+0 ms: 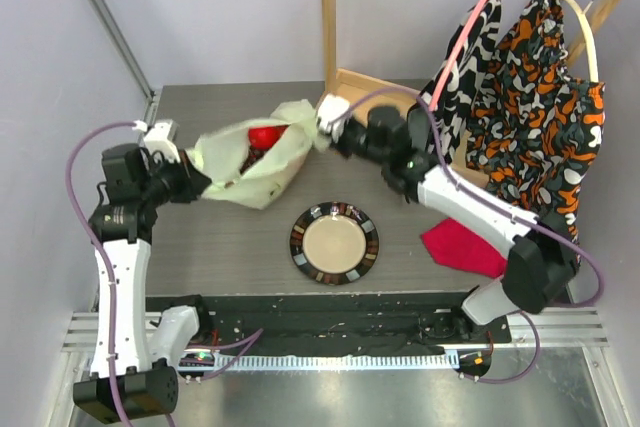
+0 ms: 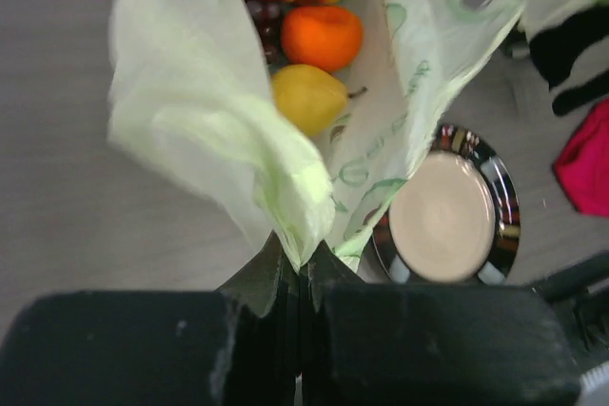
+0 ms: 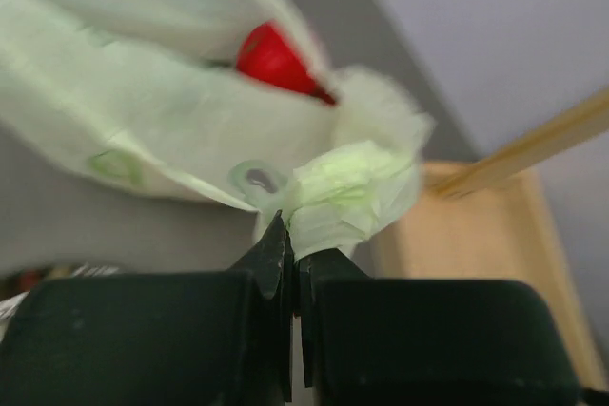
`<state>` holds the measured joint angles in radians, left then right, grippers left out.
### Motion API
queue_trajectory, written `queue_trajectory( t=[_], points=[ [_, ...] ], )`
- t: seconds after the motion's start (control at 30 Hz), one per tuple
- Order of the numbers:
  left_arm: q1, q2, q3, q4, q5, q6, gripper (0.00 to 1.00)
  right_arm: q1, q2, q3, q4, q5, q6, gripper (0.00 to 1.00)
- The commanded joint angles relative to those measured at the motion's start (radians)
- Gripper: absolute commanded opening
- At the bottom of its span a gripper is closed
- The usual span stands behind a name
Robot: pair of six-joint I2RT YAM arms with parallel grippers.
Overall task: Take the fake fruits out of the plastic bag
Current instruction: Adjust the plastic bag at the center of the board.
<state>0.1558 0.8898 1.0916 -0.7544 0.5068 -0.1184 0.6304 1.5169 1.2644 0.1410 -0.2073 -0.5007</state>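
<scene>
Bag: your plastic bag is stretched over the table's far-left part.
Left gripper: clamped on one bag edge.
Right gripper: pinching the opposite bunched corner.
Fruits: inside the bag.
Nearby: plate toward the front edge; red cloth by the right edge, partly under your right arm.
Hidden: from above mainly one red fruit and dark grapes show.

A round plate with a dark patterned rim and a pale centre sits on the grey table; right of the plate, near but apart, lies a red cloth; behind the plate and to the right stands a wooden rack on a shallow wooden base; from its rail hang a black-and-white garment and, farther right of the plate, an orange-patterned garment.
</scene>
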Motion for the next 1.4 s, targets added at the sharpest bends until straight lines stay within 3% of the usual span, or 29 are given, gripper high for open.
queue_trajectory(
  t=[0.0, 0.2, 0.27, 0.37, 0.53, 0.73, 0.8, 0.83, 0.9, 0.93, 1.0, 1.07, 1.13, 1.17, 1.23, 1.27, 1.37],
  points=[
    [0.002, -0.043, -0.067, -0.057, 0.082, -0.021, 0.0, 0.083, -0.133, -0.219, -0.204, -0.026, 0.096, 0.01],
    [0.001, -0.003, 0.005, -0.066, 0.056, 0.035, 0.0, 0.106, -0.248, -0.204, -0.388, 0.054, 0.194, 0.01],
    [0.002, 0.02, 0.054, -0.034, 0.061, 0.055, 0.0, 0.107, -0.259, -0.194, -0.394, 0.143, 0.202, 0.01],
    [0.001, 0.109, 0.1, 0.071, 0.061, 0.03, 0.0, 0.092, -0.224, -0.159, -0.328, 0.203, 0.212, 0.01],
    [0.002, 0.412, 0.354, 0.144, 0.076, 0.002, 0.0, 0.086, -0.035, 0.019, -0.114, 0.27, 0.232, 0.01],
    [0.007, 0.714, 0.777, 0.089, 0.041, 0.074, 0.0, 0.063, 0.368, 0.527, -0.05, 0.289, 0.208, 0.01],
    [0.016, 0.79, 0.885, 0.076, 0.004, 0.069, 0.0, 0.039, 0.547, 0.787, -0.07, 0.298, 0.195, 0.01],
    [0.017, 0.883, 1.024, 0.057, -0.011, 0.086, 0.0, 0.028, 0.607, 0.884, -0.078, 0.298, 0.192, 0.01],
    [0.021, 0.964, 1.195, 0.003, -0.027, 0.086, 0.0, 0.002, 0.797, 1.197, -0.115, 0.304, 0.186, 0.01],
    [0.022, 1.042, 1.357, -0.016, -0.033, 0.077, 0.0, -0.006, 0.857, 1.397, -0.126, 0.305, 0.179, 0.01],
    [0.021, 1.095, 1.48, -0.013, -0.033, 0.063, 0.0, -0.011, 0.919, 1.506, -0.106, 0.301, 0.122, 0.01],
    [0.021, 1.089, 1.522, 0.035, -0.01, 0.043, 0.0, -0.011, 0.864, 1.402, -0.005, 0.281, 0.075, 0.01],
    [0.021, 1.04, 1.446, 0.087, 0.007, 0.034, 0.0, -0.014, 0.705, 1.22, 0.089, 0.238, 0.053, 0.01],
    [0.021, 0.963, 1.327, 0.092, 0.028, 0.034, 0.0, -0.015, 0.65, 1.044, 0.157, 0.221, 0.041, 0.01],
    [0.022, 0.87, 1.186, 0.09, 0.05, 0.036, 0.0, -0.021, 0.527, 0.849, 0.173, 0.157, 0.054, 0.01],
    [0.021, 0.821, 0.998, 0.087, 0.071, 0.042, 0.0, -0.023, 0.491, 0.793, 0.167, 0.149, 0.063, 0.01],
    [0.019, 0.588, 0.7, 0.076, 0.09, 0.051, 0.0, -0.026, 0.331, 0.539, 0.132, 0.097, 0.07, 0.01]
  ],
)
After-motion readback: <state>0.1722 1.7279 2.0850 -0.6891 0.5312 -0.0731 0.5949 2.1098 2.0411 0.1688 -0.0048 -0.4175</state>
